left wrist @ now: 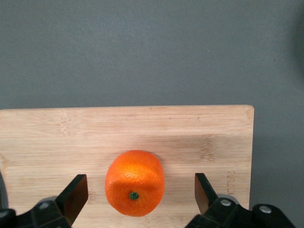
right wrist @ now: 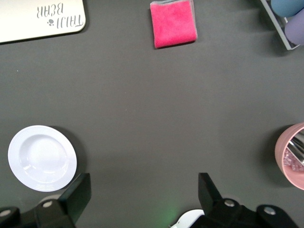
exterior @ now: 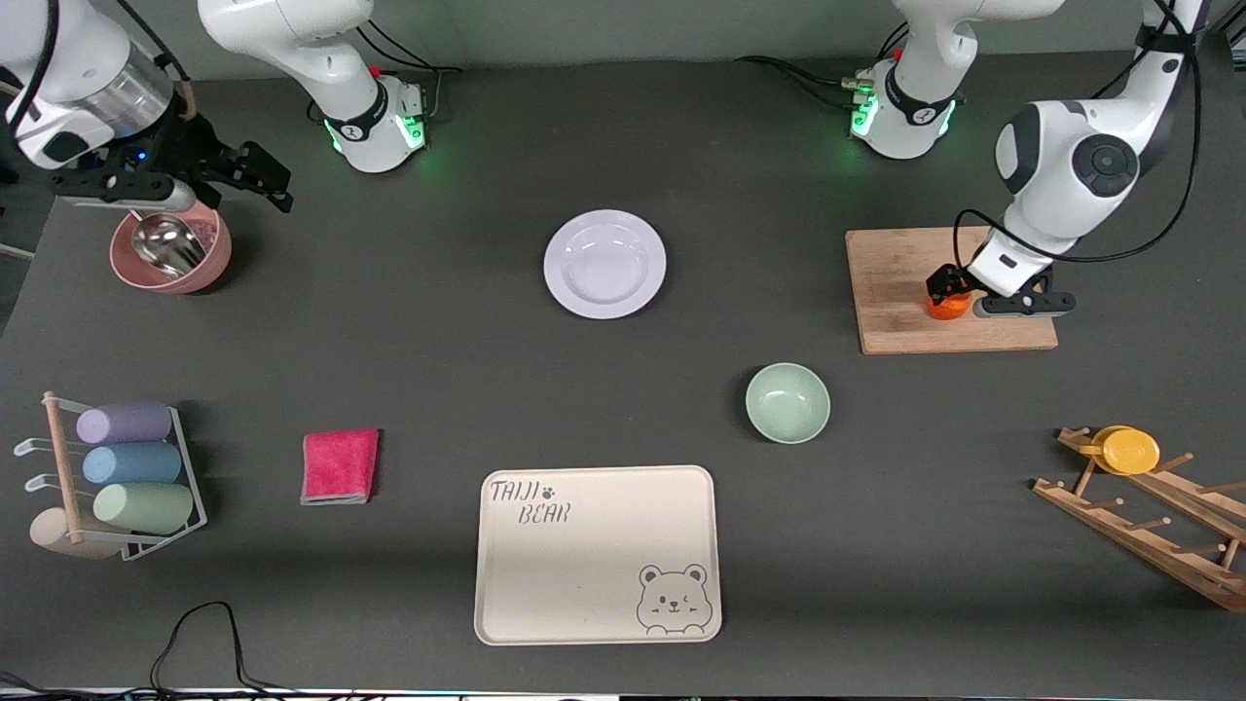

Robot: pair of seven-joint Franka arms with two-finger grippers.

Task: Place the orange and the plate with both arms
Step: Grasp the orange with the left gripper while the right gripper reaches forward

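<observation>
A dark grey table (exterior: 409,321) carries everything. At the left arm's end, the orange (left wrist: 135,183) sits on a wooden cutting board (exterior: 896,282), stem dimple up. The left gripper (left wrist: 141,192) is still above it, fingers spread wide, so the fruit is not yet between them and not yet pinched; going further down looks like the next move. The plate (exterior: 604,264) lies mid-table, roughly between the two bases. The right gripper (right wrist: 145,194) moves with fingers spread, up over a pink bowl (exterior: 171,255) at the right arm's end, well apart from the plate.
</observation>
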